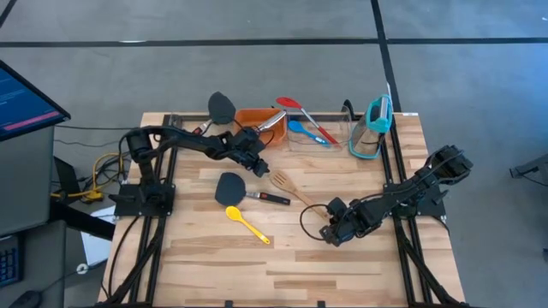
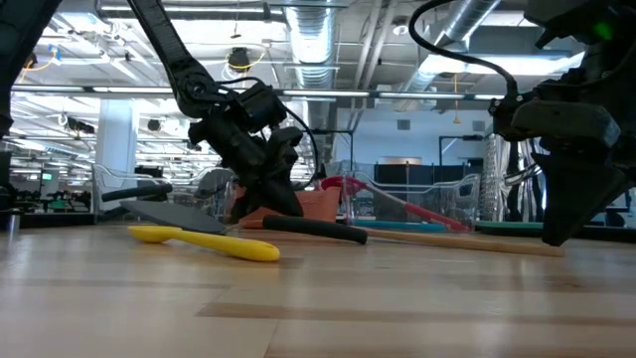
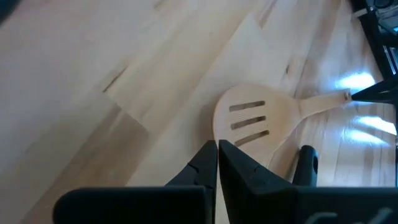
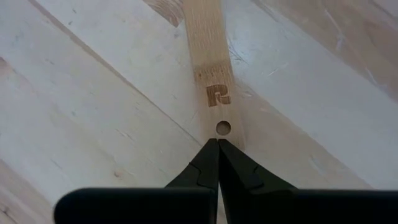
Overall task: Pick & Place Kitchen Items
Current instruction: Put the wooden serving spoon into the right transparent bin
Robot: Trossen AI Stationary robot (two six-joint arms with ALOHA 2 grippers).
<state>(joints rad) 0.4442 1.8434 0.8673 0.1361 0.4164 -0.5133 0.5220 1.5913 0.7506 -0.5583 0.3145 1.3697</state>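
Note:
A wooden slotted fork [image 1: 287,184] lies flat on the table, its handle running toward the near right. My right gripper [image 1: 328,219] is shut, with its tips at the handle's free end [image 4: 222,129]. My left gripper [image 1: 259,167] is shut and empty, pointing down just beyond the fork's head [image 3: 249,121]. A black spatula [image 1: 229,186] and a yellow spoon [image 1: 247,224] lie on the table to the fork's left. A red spoon [image 1: 295,107] and a blue spoon [image 1: 301,131] lie in a clear bin. My right gripper points down with its shut fingertips [image 4: 208,158] over the free end of the fork's handle, next to the hanging hole [image 4: 222,129]. The handle lies flat on the table. I cannot tell whether the tips touch it.
An orange bin [image 1: 255,118] and clear bins [image 1: 330,135] stand along the far edge, with a second black spatula [image 1: 221,107] and a teal-rimmed item [image 1: 372,128] beside them. The near half of the table [image 1: 282,265] is bare wood.

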